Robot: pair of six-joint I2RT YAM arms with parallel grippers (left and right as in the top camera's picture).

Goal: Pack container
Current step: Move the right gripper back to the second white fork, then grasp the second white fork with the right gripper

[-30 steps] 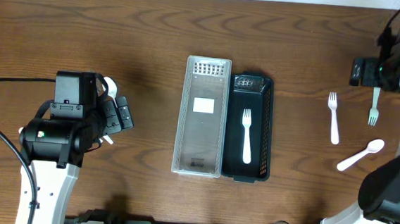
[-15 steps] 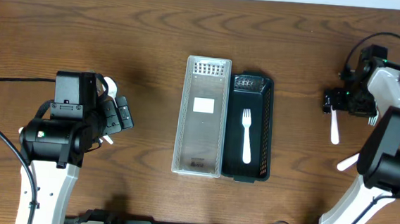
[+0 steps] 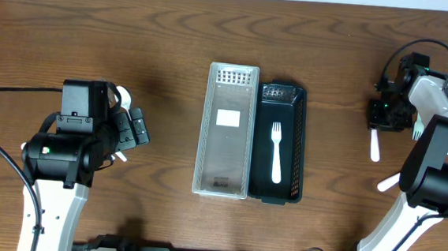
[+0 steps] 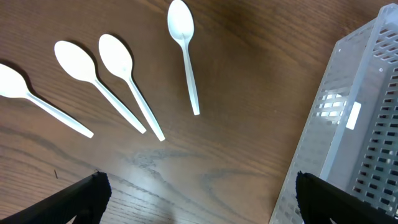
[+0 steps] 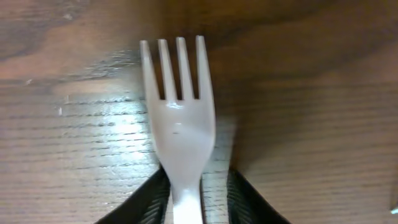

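Fork [image 5: 180,137] handle now between right jaws, narrowed since earlier, grip unclear; left jaws apart.

Fork [image 5: 179,124] sits between the fingers [image 5: 155,196] of the right claw [image 5: 196,183], tines ahead; both trays [image 3: 223,161] way off to its left.

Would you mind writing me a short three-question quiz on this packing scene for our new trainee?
1. True or false: the black basket already holds a white fork.
2. How many spoons show in the left wrist view?
3. The right gripper has its fingers on either side of: A) a spoon's bowl, B) a fork's neck, C) the clear container's rim.

Key: 1 true. 2 four. 3 B, the table fork.
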